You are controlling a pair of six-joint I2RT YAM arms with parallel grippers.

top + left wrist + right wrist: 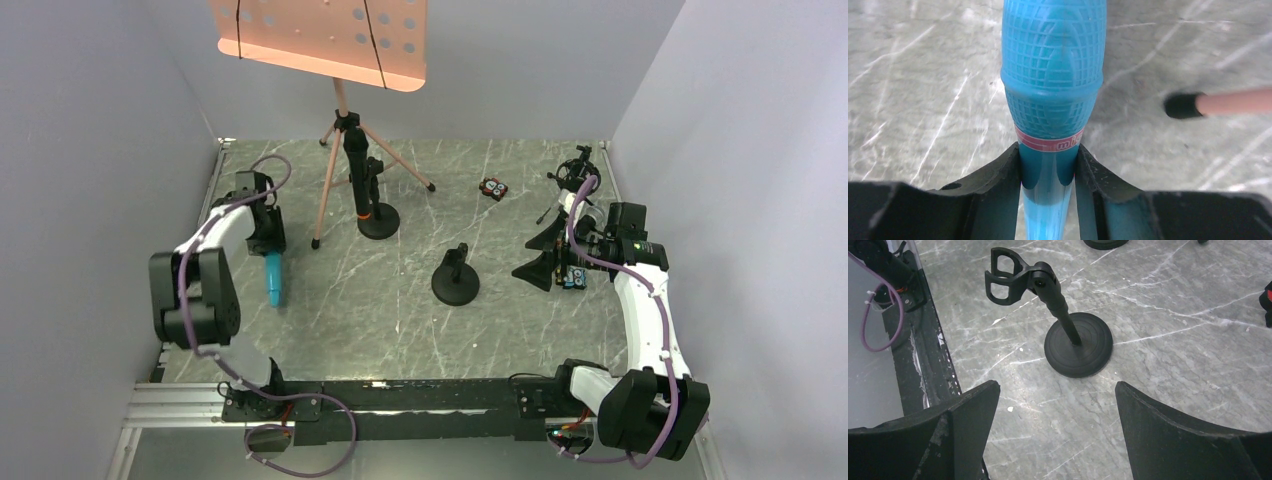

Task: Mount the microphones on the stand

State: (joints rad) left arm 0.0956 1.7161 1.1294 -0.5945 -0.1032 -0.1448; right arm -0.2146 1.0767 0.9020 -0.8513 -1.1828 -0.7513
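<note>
My left gripper (268, 238) is shut on the handle of the cyan-blue microphone (274, 279), low over the table at the left; the wrist view shows the jaws clamped just below its mesh head (1053, 65). The black microphone with an orange ring (359, 178) stands upright in a round-based stand (379, 221) at the back. An empty short black stand (455, 281) sits mid-table; its clip (1007, 276) and base (1078, 344) lie ahead of my open, empty right gripper (1056, 386). I cannot make out the silver-headed microphone.
An orange music stand on a tripod (330, 170) rises at the back; one tripod foot (1182, 105) is right of the cyan microphone. A small red-black block (493, 188), a blue block (573, 280) and a black tangle (575, 168) are at the right. Grey walls enclose the table.
</note>
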